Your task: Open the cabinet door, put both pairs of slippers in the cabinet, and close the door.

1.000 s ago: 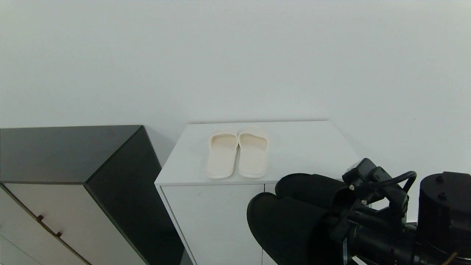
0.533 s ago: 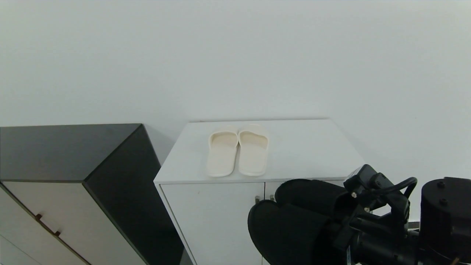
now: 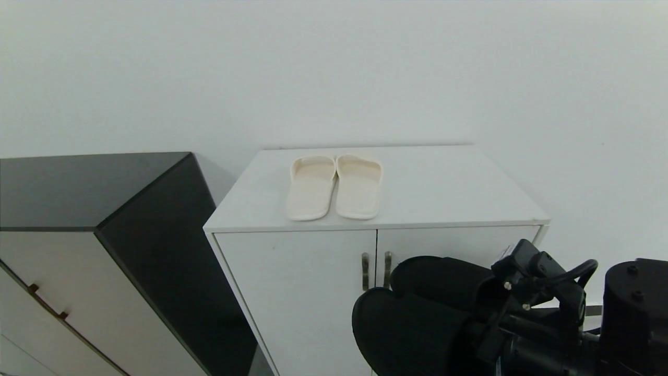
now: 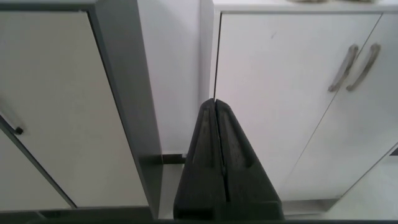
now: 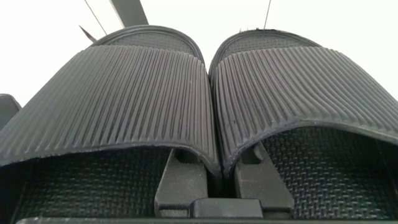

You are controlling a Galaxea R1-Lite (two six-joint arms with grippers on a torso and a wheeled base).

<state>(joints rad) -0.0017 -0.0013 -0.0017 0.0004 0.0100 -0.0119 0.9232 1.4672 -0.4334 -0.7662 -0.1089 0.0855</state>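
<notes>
A pair of cream slippers (image 3: pixel 334 185) lies side by side on top of the white cabinet (image 3: pixel 443 188). Both cabinet doors are shut, and their two metal handles (image 3: pixel 376 270) meet at the middle seam. In front of the right door, a pair of black slippers (image 3: pixel 417 308) is held side by side with my right gripper (image 5: pixel 221 180) shut on their inner sides. My left gripper (image 4: pixel 216 109) is shut and holds nothing. It sits low in front of the cabinet's left door (image 4: pixel 273 93), with the handles (image 4: pixel 354 65) off to one side.
A dark cabinet (image 3: pixel 78 188) with pale drawer fronts (image 4: pixel 50 93) stands close to the left of the white cabinet, a narrow gap between them. A plain white wall (image 3: pixel 334 68) runs behind both.
The whole head picture has shifted: the camera moved, so more of the cabinet's front and both handles now show. The black slippers stay in my right gripper.
</notes>
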